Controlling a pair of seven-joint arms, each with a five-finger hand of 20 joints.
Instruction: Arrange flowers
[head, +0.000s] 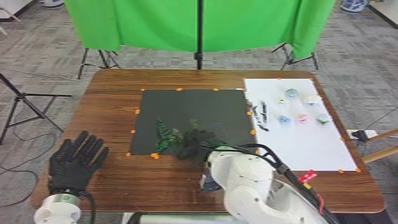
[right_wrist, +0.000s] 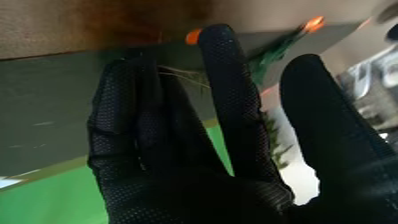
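Note:
In the head view my right hand (head: 197, 145) is over the lower part of the black mat (head: 191, 112), just beside green leafy stems (head: 166, 134). Palm down near the table's left edge, my left hand (head: 76, 162) has its fingers spread straight. In the right wrist view, my right hand (right_wrist: 235, 110) has its fingers extended and its thumb apart. Green foliage (right_wrist: 268, 59) shows between them, partly hidden by a finger. Thin pale strands (right_wrist: 185, 76) cross beside the fingers; whether they touch the glove I cannot tell.
On the right lies a white sheet (head: 302, 145) with several small flowers, among them a pink one (head: 302, 117) and a blue one (head: 291, 92). Dark thin pieces (head: 259, 115) lie along its left side. A red object (head: 307, 176) is near the right forearm.

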